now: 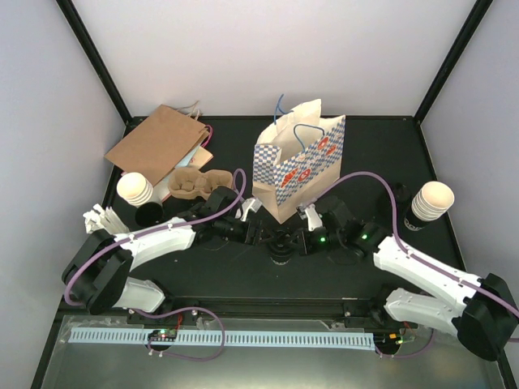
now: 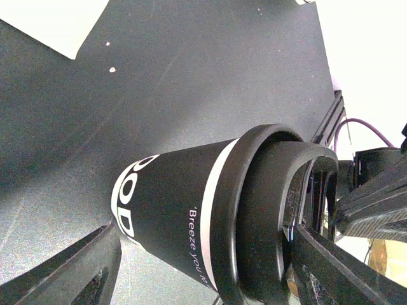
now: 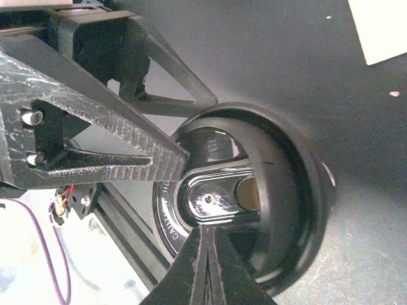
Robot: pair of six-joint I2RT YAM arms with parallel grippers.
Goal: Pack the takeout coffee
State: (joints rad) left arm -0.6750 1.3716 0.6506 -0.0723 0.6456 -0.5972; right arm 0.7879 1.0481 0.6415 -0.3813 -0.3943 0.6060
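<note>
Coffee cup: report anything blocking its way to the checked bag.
Nothing visible lies between the cup and the checked bag behind it. The left hand straddles the cup; the shut right hand sits at its lid.

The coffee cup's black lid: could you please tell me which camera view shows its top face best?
The right wrist view: the lid fills much of the frame, top face and sip opening plain. The left wrist shows the lid side-on, rim only; the top external, a small dark shape.
</note>
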